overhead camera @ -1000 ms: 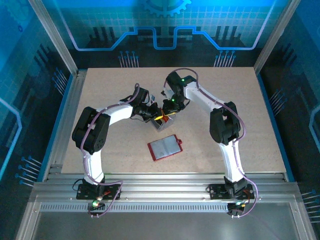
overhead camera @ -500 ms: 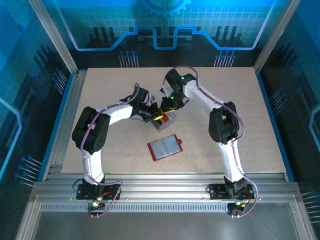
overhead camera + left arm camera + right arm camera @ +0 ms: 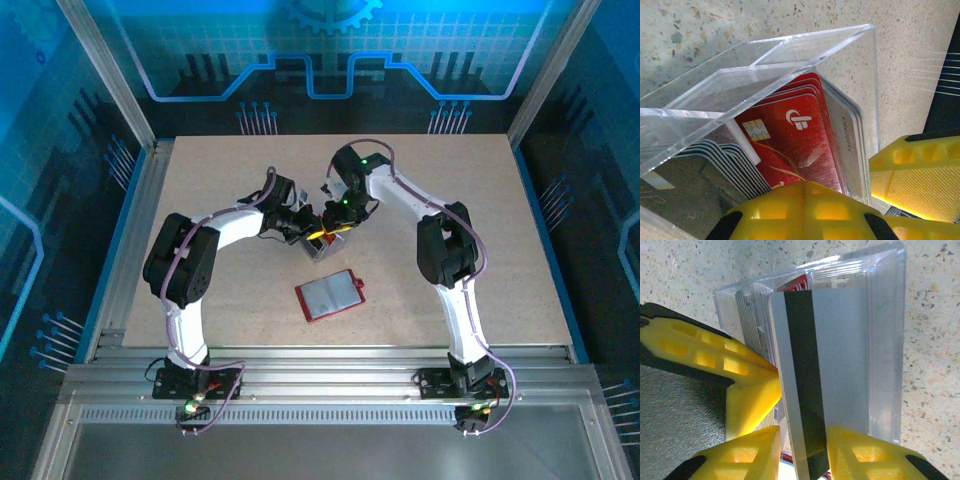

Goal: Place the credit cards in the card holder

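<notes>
1. Top: left gripper [image 3: 312,228] and right gripper [image 3: 336,226] meet at the box [image 3: 325,248]; the holder [image 3: 330,296] lies open nearby.
2. Left wrist: left gripper [image 3: 840,175] clamps the box [image 3: 765,65] wall, cards [image 3: 790,130] just ahead.
3. Right wrist: right gripper [image 3: 805,450] has a grey card [image 3: 835,355] (dark stripe) between its open fingers; best lifted straight out.

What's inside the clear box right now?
Cards standing on edge: a red card with a chip, pale and dark ones beside it, a grey card with a black stripe between the fingers of the right gripper. Yellow fingers cover their lower ends; count unclear.
</notes>
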